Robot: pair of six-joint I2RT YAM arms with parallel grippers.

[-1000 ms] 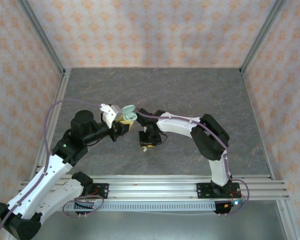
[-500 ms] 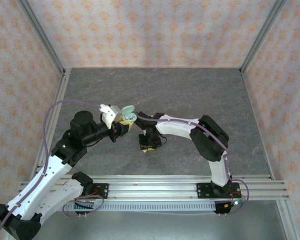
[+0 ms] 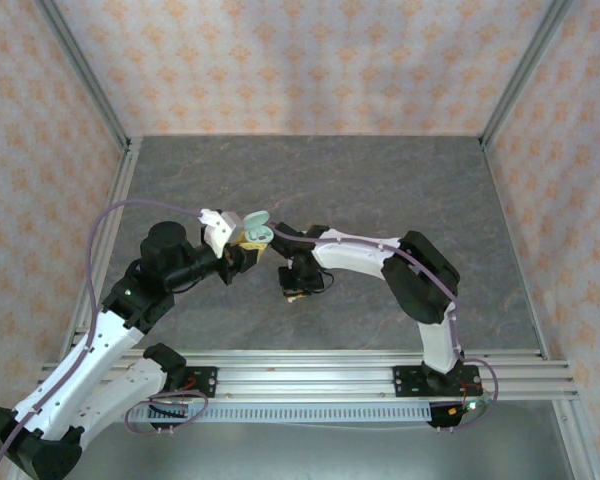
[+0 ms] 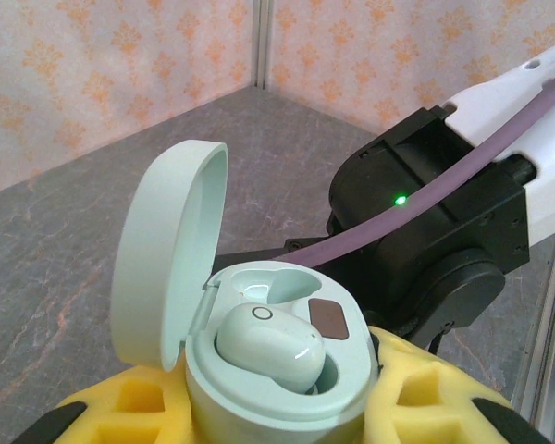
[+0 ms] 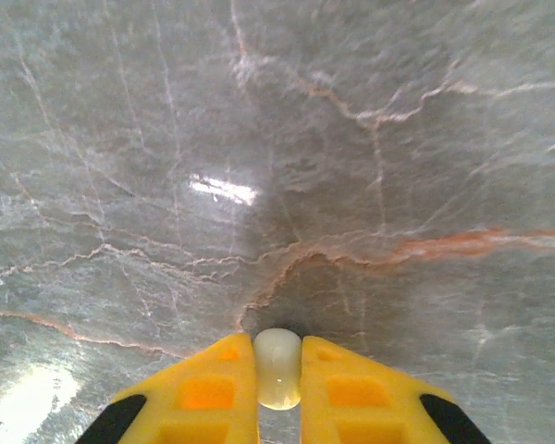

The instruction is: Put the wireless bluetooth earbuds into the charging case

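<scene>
My left gripper is shut on the pale mint charging case and holds it above the table with its lid swung open. One earbud sits in the near socket, and the far socket is bare. Just right of it, my right gripper points down at the table. Its yellow fingers are shut on a small whitish earbud, pressed between both pads just above the stone surface.
The grey marbled tabletop stretches behind and to both sides of the arms. Patterned walls and metal frame posts close it in. The right arm's black wrist hangs close behind the open case.
The right gripper's fingers have closed in onto the earbud on the table. The left arm and the case have held still.
</scene>
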